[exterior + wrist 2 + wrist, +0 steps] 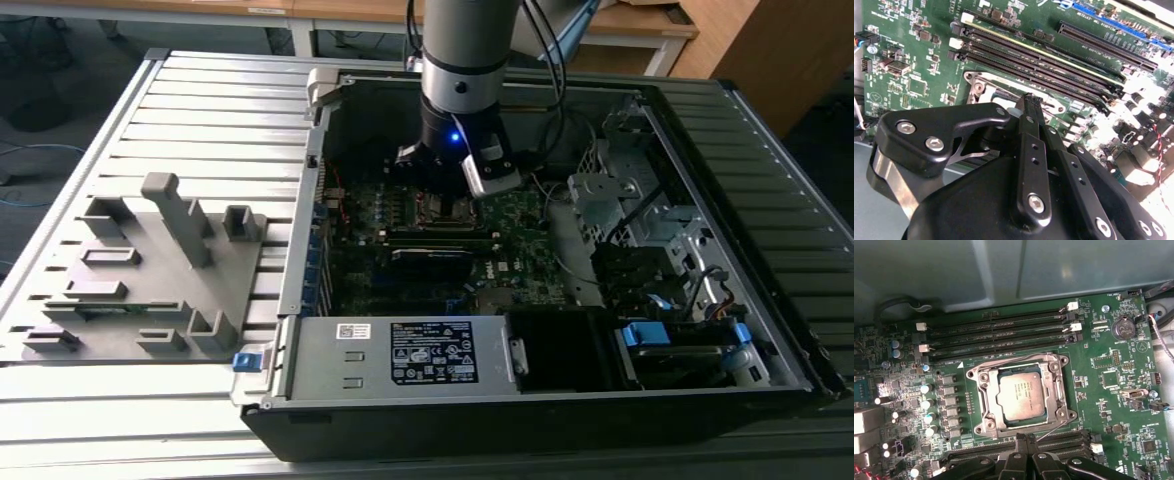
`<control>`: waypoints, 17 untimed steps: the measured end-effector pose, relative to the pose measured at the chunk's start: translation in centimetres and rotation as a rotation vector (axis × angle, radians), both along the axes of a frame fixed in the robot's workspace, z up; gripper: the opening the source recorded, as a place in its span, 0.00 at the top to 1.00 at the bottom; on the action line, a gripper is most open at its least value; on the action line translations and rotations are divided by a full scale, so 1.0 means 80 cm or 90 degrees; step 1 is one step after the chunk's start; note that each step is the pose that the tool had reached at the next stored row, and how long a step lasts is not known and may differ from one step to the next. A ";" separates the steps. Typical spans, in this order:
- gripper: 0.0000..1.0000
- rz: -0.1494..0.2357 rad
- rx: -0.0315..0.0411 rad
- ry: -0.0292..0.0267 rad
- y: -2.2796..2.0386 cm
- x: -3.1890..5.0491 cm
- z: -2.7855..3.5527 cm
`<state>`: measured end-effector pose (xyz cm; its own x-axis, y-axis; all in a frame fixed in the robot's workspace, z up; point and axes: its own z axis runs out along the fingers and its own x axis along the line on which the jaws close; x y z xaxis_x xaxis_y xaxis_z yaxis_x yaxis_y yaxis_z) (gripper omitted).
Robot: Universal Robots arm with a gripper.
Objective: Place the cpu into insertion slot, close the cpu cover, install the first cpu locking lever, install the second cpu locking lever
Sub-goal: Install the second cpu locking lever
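Tool (1024,442) fingers pressed together, empty, hovers just beside silver-grey square cpu (1020,395), which sits under silvery metal frame cpu cover (985,400).

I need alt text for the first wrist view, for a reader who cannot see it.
A silver-grey cpu sits in the insertion slot on a green motherboard, with the metal cpu cover framing it. Long black memory slots run beside the socket, and the black gripper hangs at its edge.

One cpu (1020,397), one cpu cover (985,390)
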<state>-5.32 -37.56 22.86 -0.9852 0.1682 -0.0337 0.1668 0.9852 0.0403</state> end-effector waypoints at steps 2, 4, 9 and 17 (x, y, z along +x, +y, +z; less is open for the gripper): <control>0.89 0.000 0.0000 0.0000 -0.0001 0.000 -0.0020; 0.89 0.000 -0.0001 0.0000 -0.0005 -0.001 -0.0032; 0.89 0.000 0.0000 0.0000 -0.0032 -0.004 -0.0046; 0.89 0.000 -0.0001 0.0001 -0.0056 -0.010 -0.0064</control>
<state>-6.15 -38.00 22.35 -0.9851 0.1688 -0.0336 0.1674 0.9851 0.0402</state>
